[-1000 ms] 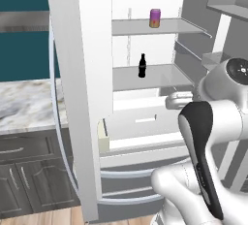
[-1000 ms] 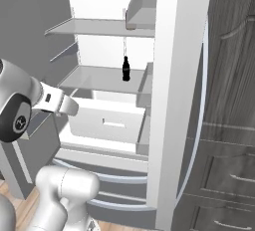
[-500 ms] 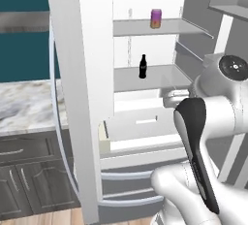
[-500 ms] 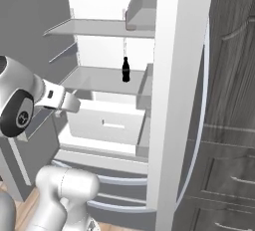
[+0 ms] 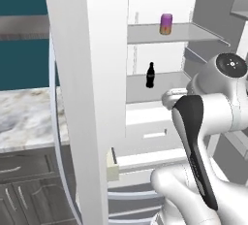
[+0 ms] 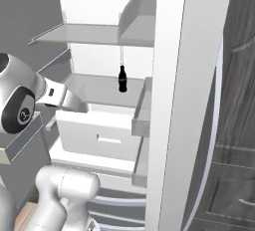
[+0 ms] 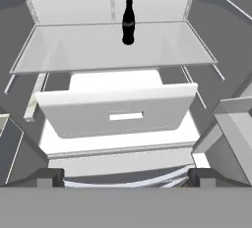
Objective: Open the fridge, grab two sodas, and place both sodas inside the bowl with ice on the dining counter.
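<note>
The fridge (image 5: pixel 87 73) stands open, its white inside facing me. A purple can with an orange band (image 5: pixel 166 24) stands on the upper shelf. The dark slim soda (image 5: pixel 150 75) stands on the glass shelf below, toward the back (image 6: pixel 122 79). In the hand view this dark soda (image 7: pixel 128 21) is straight ahead and above the fingertips. My gripper (image 7: pixel 126 177) is open and holds nothing. It hovers in front of the lower shelf, short of the bottle (image 5: pixel 169 96) (image 6: pixel 82 106). The bowl and the dining counter are out of view.
A white drawer (image 7: pixel 118 109) juts out under the glass shelf (image 7: pixel 74 55). The left door (image 5: pixel 87 122) and right door (image 6: pixel 189 75) with its bins (image 6: pixel 142 110) flank the opening. A marble top over dark cabinets (image 5: pixel 24 117) lies left.
The whole picture has shifted slightly, so the base has moved a little nearer the fridge. The hand has edged toward the shelves. The gripper stays open.
</note>
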Motion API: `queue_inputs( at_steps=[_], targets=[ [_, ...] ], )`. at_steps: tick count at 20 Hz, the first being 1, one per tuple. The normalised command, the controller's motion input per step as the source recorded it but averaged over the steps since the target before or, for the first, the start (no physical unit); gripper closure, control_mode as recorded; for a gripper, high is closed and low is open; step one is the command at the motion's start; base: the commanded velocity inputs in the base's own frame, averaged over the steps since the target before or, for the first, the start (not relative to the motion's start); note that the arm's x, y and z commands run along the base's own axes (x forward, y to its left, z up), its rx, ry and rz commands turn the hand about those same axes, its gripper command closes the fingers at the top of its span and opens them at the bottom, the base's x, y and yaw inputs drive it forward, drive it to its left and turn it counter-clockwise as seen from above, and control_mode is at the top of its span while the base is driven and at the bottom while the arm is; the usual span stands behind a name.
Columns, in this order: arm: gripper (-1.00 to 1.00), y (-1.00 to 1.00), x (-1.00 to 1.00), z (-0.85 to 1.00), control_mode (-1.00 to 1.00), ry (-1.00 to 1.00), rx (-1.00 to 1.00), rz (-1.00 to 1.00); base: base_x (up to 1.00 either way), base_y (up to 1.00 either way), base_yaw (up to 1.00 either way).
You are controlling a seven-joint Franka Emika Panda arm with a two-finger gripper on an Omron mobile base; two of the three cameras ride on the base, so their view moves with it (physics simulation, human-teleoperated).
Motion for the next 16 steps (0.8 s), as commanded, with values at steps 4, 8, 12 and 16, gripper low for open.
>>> queue_inputs(
  at_steps=[4, 8, 12, 16],
  targets=[
    [-1.0, 0.0, 0.0, 0.0, 1.0, 0.0, 0.0, 0.0, 0.47, -0.14, -0.08],
    [-1.0, 0.0, 0.0, 0.0, 1.0, 0.0, 0.0, 0.0, 0.52, -0.01, -0.11],
    [-1.0, 0.0, 0.0, 0.0, 1.0, 0.0, 0.0, 0.0, 0.6, -0.01, -0.09],
    [-1.0, -0.14, 0.33, 0.04, -1.0, 0.0, 0.01, -0.01, 0.32, -0.06, -0.03]
  ],
)
